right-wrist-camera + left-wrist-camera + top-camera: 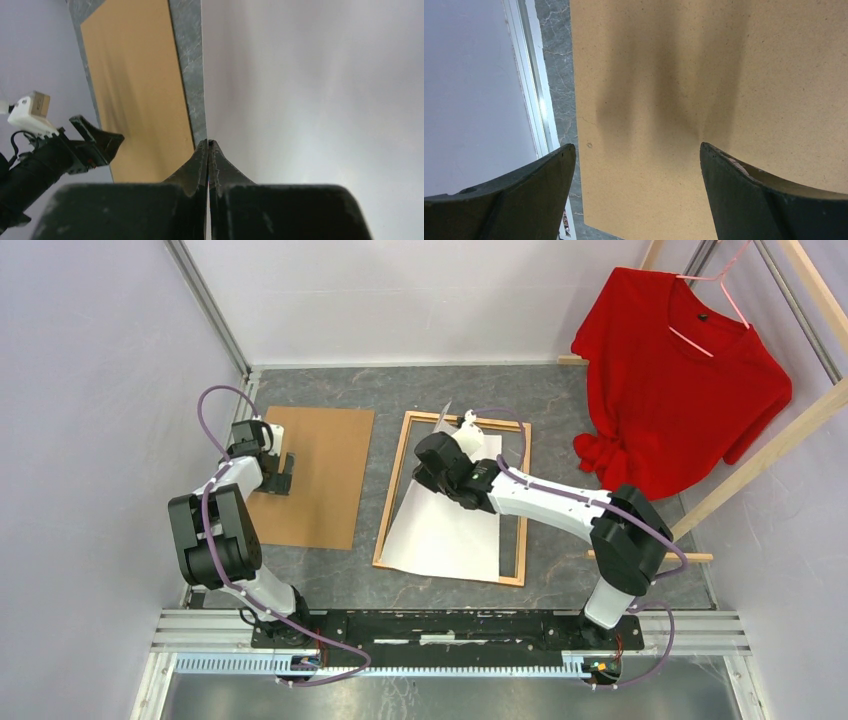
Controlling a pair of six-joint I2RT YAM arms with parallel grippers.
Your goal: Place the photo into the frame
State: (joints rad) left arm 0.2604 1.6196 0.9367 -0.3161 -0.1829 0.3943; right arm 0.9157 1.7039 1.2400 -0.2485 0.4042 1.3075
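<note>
Paper shows plain white here, because the photo (450, 540) lies with its back up and its picture side down. It sits inside the frame (526, 510), but crooked. The corner nearest the arms lies on top of the frame's left rail, so the photo is not in yet. Its long side runs from the right gripper (208, 145) back toward the arm bases, with the near end swung a bit to the left. The frame's long side runs the same way but straighter.

The right gripper is closed, and the photo's far left edge runs right into its fingertips, so I think it is pinching the paper there. That corner stands up off the surface (480, 390), likely so the sheet can be slid and turned until it lines up.

To the left of the right gripper, apart from the frame, a brown board (320, 480) lies flat on the surface. The left gripper (636, 150) hangs just above that board with its jaws wide open, holding nothing. It seems to wait there for the board's turn.
</note>
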